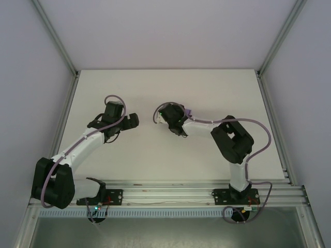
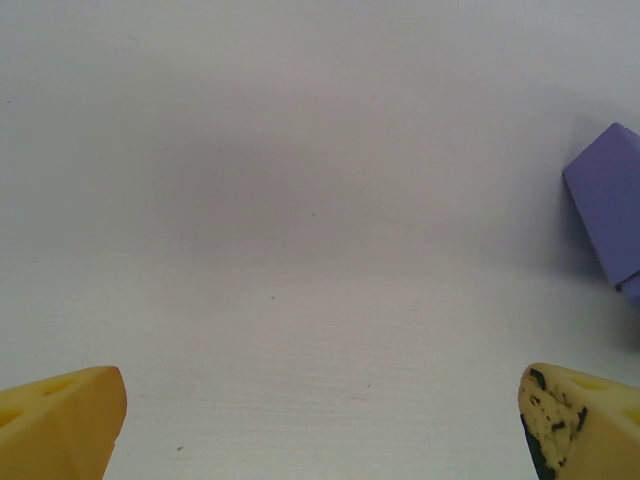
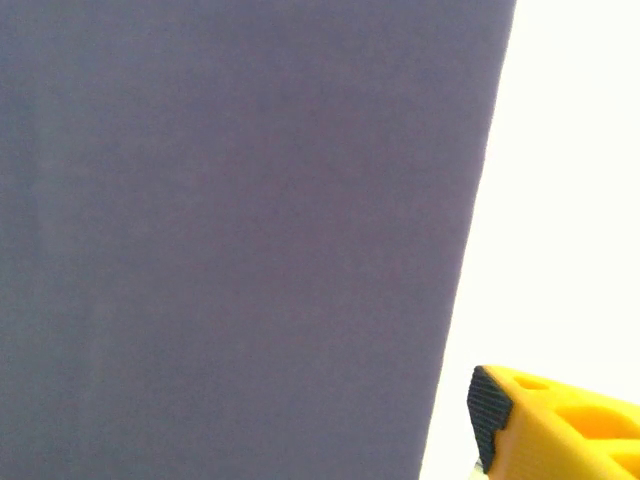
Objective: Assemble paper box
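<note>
The paper box (image 3: pixel 230 230) is lavender-purple card. In the right wrist view its flat face lies very close to the camera and covers everything but a strip on the right. My right gripper (image 1: pixel 173 118) hovers over it near the table's middle. One yellow finger (image 3: pixel 545 430) shows at the lower right, clear of the card's edge; the other is hidden behind the card. A purple corner of the box (image 1: pixel 189 112) peeks out beside that wrist. My left gripper (image 2: pixel 320 430) stands wide open over bare table, and the box (image 2: pixel 610 200) lies off to its right.
The white table (image 1: pixel 155 88) is ringed by pale walls and aluminium posts. A metal rail (image 1: pixel 165 194) runs along the near edge between the two arm bases. Cables loop over both arms.
</note>
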